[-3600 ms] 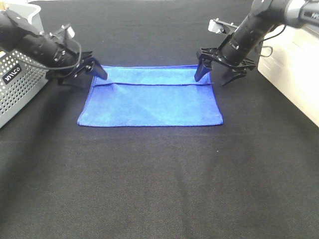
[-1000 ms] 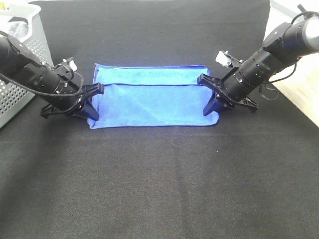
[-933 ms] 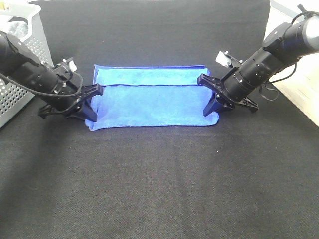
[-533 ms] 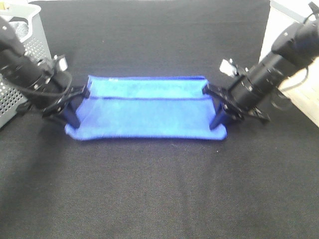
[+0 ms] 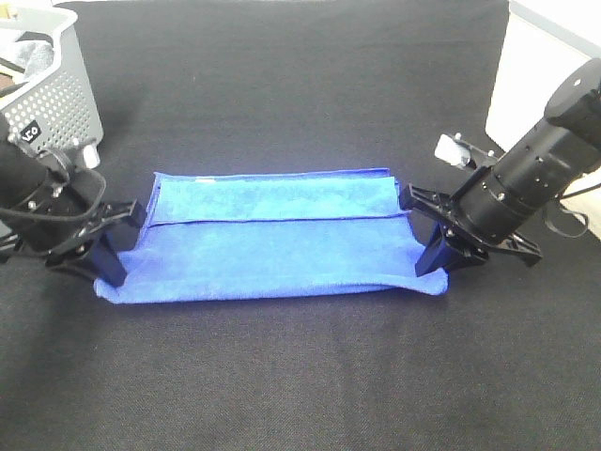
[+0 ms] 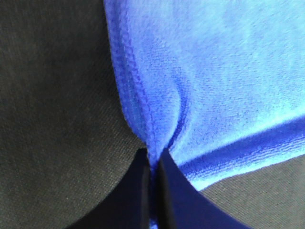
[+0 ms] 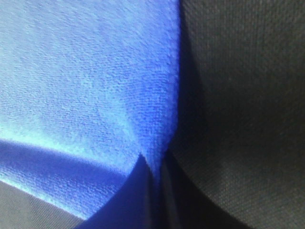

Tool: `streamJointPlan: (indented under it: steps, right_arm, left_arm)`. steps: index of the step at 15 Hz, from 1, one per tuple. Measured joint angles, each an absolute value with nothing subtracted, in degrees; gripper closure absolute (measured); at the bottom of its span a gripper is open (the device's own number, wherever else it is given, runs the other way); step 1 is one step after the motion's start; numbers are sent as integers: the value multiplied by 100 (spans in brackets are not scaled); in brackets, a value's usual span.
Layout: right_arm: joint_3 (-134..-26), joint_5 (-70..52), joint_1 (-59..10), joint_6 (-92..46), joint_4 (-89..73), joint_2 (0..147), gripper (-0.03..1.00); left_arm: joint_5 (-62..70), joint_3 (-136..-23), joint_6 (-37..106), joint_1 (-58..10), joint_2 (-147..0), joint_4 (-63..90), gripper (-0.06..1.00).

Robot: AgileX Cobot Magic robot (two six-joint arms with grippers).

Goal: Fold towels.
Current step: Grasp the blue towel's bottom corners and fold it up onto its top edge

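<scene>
Blue towel [image 5: 272, 235] pinched at both ends and spread between the two arms on the black tabletop [image 5: 300, 376].

The left gripper [image 5: 111, 270] has its jaws closed tight on the towel's left end, and the wrist view shows the stitched hem bunched into the nip. The right gripper [image 5: 434, 263] has its jaws clamped the same way on the right end, cloth puckering at the tips. The towel is folded lengthwise, with a narrower strip of the lower layer showing along its far side. Its near corners seem slightly raised off the tabletop, though the high view is too flat to be sure. A grey perforated basket [image 5: 56, 89] stands at the far left, apart from the towel.
</scene>
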State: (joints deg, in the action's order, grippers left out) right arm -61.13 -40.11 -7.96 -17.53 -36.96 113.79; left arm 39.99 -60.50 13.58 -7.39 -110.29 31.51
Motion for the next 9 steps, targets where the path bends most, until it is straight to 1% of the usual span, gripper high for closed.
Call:
streamJointPlan:
  steps: [3,7,9]
  right_arm:
    - [-6663,-4011,-796,-1856,-3650,11385,97]
    - [-7935,-4188,-796,-1862,-3633,11814,97]
    - [-8726,-4286,-796,-1845,-3575,12227,97]
  left_arm:
    - [3942,-6543,1220,-739,-11024,3111,94]
    - [3730,-7311,1169,-682,-11155,3048,94]
    - [3718,-7872,1163,-596,-11608,3031,94]
